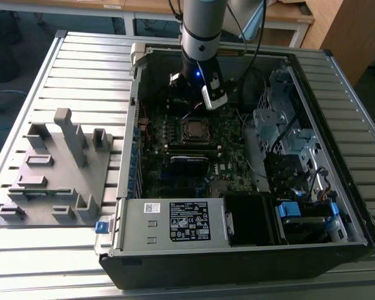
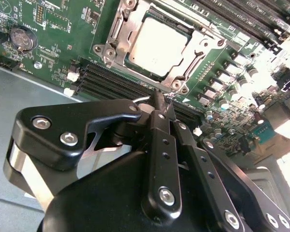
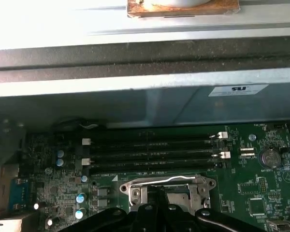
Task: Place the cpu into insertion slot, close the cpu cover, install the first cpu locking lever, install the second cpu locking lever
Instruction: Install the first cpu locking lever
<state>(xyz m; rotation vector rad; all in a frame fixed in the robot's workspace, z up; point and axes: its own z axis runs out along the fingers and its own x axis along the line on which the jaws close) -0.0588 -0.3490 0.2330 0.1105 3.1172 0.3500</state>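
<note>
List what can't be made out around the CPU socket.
Exterior view: the small square silver-rimmed insertion slot is too small to show whether it is latched.
First wrist view: the thin silvery square cpu cover is partly hidden behind the black gripper.
Second wrist view: one corner of the cover is cut off by the picture's edge.

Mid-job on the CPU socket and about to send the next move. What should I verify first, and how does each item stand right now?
1. cpu seated in the insertion slot: ok.
2. cpu cover lying flat around the cpu: ok.
3. gripper at the wire locking lever, fingers closed: ok.
4. Wire actually pinched between the fingers: cannot tell.
5. Lever hooked under its catch: cannot tell.
</note>
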